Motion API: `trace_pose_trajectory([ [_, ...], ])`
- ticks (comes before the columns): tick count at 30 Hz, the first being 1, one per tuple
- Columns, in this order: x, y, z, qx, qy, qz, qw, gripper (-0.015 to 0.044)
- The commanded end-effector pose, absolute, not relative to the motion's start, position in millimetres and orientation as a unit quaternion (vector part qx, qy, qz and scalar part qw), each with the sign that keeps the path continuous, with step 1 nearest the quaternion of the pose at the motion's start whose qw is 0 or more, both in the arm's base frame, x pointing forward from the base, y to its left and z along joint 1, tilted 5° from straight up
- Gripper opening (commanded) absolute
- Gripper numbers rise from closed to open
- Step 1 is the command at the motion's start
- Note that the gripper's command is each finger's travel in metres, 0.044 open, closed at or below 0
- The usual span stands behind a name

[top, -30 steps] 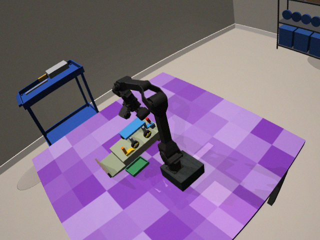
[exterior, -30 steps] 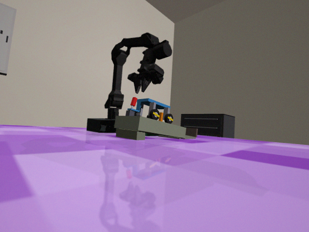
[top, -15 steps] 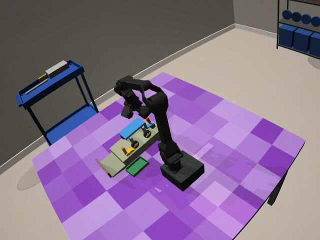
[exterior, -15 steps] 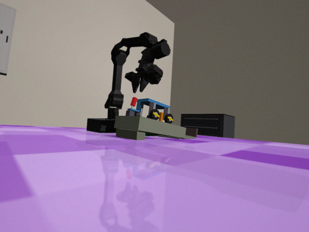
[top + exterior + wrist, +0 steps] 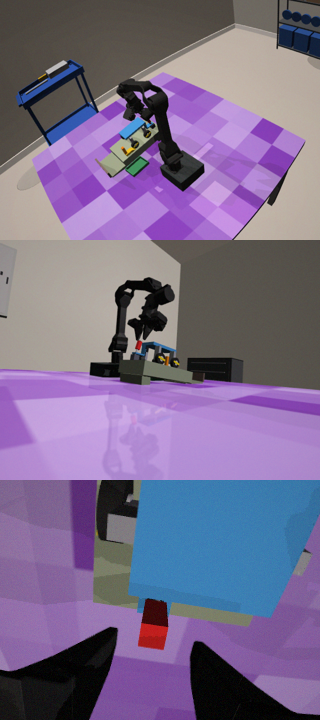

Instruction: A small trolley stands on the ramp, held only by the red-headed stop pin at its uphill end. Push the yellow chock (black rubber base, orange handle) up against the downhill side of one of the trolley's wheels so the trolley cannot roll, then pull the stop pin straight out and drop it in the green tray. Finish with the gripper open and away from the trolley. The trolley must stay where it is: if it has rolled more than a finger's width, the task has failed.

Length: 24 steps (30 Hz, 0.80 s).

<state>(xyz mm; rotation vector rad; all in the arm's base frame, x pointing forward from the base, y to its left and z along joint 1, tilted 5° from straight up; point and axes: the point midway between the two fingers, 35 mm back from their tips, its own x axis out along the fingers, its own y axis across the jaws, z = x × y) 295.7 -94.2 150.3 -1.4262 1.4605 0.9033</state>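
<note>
A purple checkered tabletop (image 5: 165, 222) (image 5: 180, 446) carries the sage-green ramp (image 5: 143, 147) (image 5: 168, 372), where a black claw (image 5: 139, 117) (image 5: 141, 339) (image 5: 154, 642), parted partway and gripping nothing, hovers above the red-headed stop pin (image 5: 149, 121) (image 5: 138, 345) (image 5: 153, 636), seated at the blue trolley's (image 5: 132, 128) (image 5: 160, 345) (image 5: 215, 540) uphill end. The yellow chock (image 5: 129, 151) sits by the lower wheel (image 5: 134, 144) (image 5: 174, 362) (its contact cannot be confirmed here). The grasp likely calls for centering over the head, descending along the pin's tilt, and squeezing evenly before drawing straight out, without nudging the trolley.
</note>
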Motion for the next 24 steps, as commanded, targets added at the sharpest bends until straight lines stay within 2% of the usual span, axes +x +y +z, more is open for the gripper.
trace_pose_trajectory([
  [1, 294.8, -95.8, 145.1, -0.574, 0.589, 0.367, 0.434, 0.0190],
  [24, 297.3, -104.9, 124.7, -0.574, 0.589, 0.367, 0.434, 0.0190],
])
